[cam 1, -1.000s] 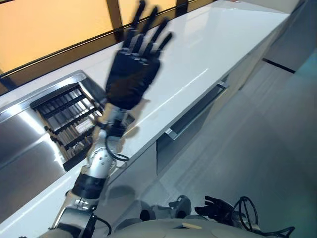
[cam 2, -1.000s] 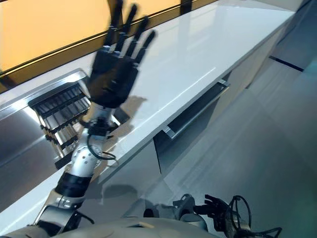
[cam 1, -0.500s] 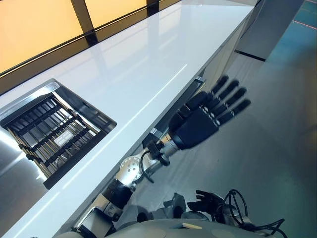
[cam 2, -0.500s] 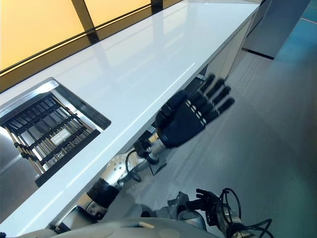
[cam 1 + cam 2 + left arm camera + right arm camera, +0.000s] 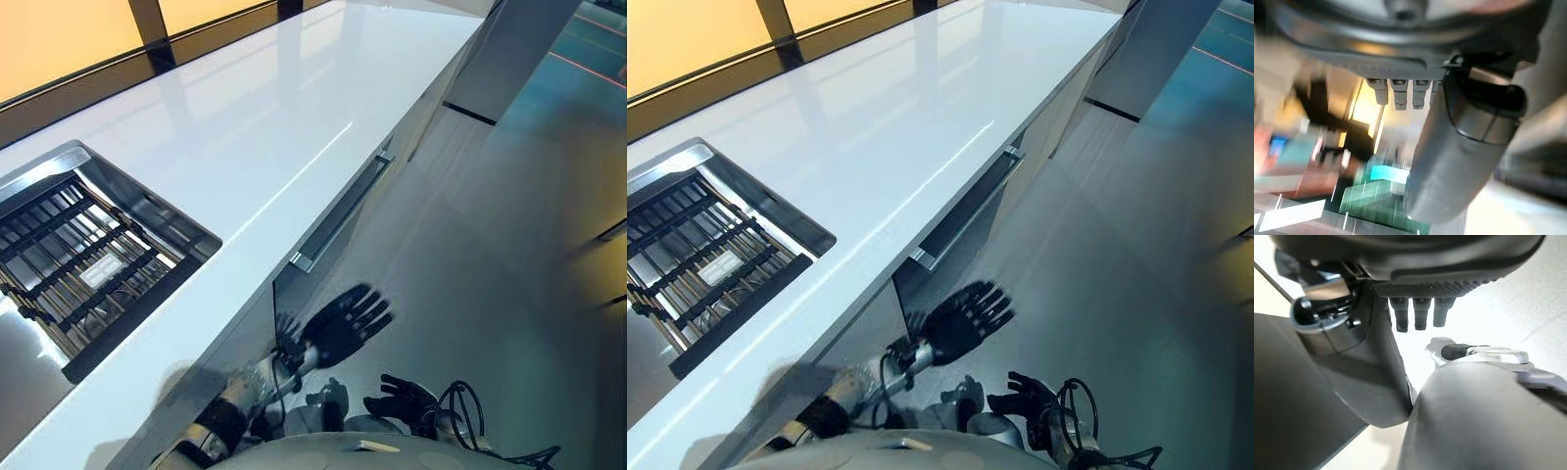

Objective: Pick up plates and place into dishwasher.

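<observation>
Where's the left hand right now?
The left hand hangs low in the eye views, fingers straight and empty, off the white counter, in front of the cabinet face just below the long bar handle.

Surface (image 5: 294,108): glossy white; sink (image 5: 147,211) steel-grey, holding a black slatted rack (image 5: 78,274). Left hand (image 5: 343,323) black, right hand (image 5: 407,397) black. Floor (image 5: 509,245) pale grey, teal at far edge

Kitchen, long white countertop (image 5: 294,108), inset steel sink (image 5: 39,323) with rack (image 5: 78,264), handled cabinet fronts (image 5: 343,211)
</observation>
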